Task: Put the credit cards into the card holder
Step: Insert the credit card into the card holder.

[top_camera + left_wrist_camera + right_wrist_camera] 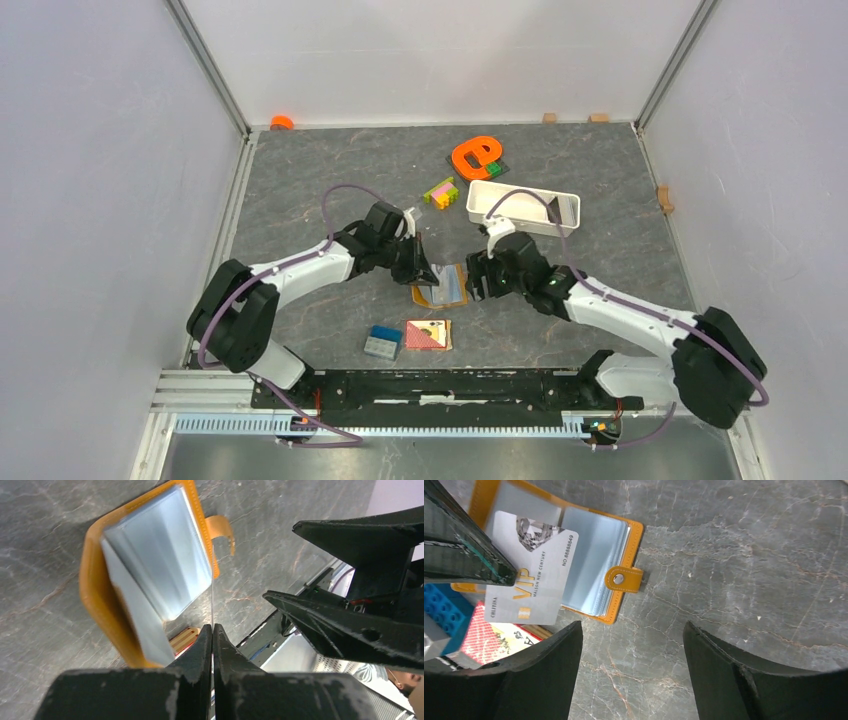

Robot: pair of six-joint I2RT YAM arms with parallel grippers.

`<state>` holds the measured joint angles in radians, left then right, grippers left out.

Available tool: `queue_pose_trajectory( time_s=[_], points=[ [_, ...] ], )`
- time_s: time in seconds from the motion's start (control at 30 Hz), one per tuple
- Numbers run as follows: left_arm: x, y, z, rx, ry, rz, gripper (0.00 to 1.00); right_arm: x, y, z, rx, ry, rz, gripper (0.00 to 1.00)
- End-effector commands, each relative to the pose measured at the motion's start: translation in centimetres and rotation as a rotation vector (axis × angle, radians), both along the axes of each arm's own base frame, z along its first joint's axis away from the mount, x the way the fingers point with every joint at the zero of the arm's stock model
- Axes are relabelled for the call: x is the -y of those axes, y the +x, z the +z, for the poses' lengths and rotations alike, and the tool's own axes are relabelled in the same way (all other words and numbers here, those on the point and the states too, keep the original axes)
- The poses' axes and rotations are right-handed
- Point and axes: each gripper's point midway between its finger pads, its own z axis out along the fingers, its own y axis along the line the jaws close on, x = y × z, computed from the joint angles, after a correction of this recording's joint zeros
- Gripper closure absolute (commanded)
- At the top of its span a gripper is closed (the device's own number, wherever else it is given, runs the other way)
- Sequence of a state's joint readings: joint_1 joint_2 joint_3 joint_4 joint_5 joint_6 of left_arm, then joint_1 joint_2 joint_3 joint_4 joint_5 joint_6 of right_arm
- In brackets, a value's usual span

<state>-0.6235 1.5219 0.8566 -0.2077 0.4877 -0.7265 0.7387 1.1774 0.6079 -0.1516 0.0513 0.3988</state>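
Card (531, 570): a pale grey-white one marked "VIP", pinched by one end in the left gripper (212, 630), whose fingers are pressed together on it. It hangs tilted over the left leaf of the holder (594, 560). I cannot tell whether its free edge touches the lining. From the left wrist, the card shows only as a thin edge-on line.

The holder lies open on the grey table (749, 580), midway between the two arms. Its grey-blue sleeves face up and its clasp tab (624, 578) sticks out on the right. The sleeves look slightly raised rather than flat.

The right gripper (631, 626) hovers just beside the holder's clasp side, spread wide and holding nothing.

A blue-and-grey block (383, 342) and a red-and-tan tile (428, 334) sit near the holder, on the side toward the arm bases.

To do this step well, I judge that the card's free edge should meet the mouth of one sleeve squarely, at a shallow angle, and then slide in along the sleeve. The light holder may skid or fold, so the right gripper could press down on the clasp side to steady it. The left fingers should let go only once the card is well seated.
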Motion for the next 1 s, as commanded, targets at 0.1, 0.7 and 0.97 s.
queue_pose_trajectory(
  time_s=[0.1, 0.7, 0.97],
  points=[
    [-2.6, -0.2, -1.4, 0.014, 0.075, 0.020, 0.98, -3.6, 1.9, 0.7, 0.101, -0.098, -0.014, 0.21],
    [-3.7, 0.1, -2.5, -0.019, 0.000, 0.107, 0.98, -2.4, 3.4, -4.0, 0.066, -0.372, -0.123, 0.52],
    [-3.6, 0.7, -2.5, -0.042, -0.062, 0.161, 0.98, -1.4, 3.2, -5.2, 0.045, -0.435, -0.140, 0.86]
  ],
)
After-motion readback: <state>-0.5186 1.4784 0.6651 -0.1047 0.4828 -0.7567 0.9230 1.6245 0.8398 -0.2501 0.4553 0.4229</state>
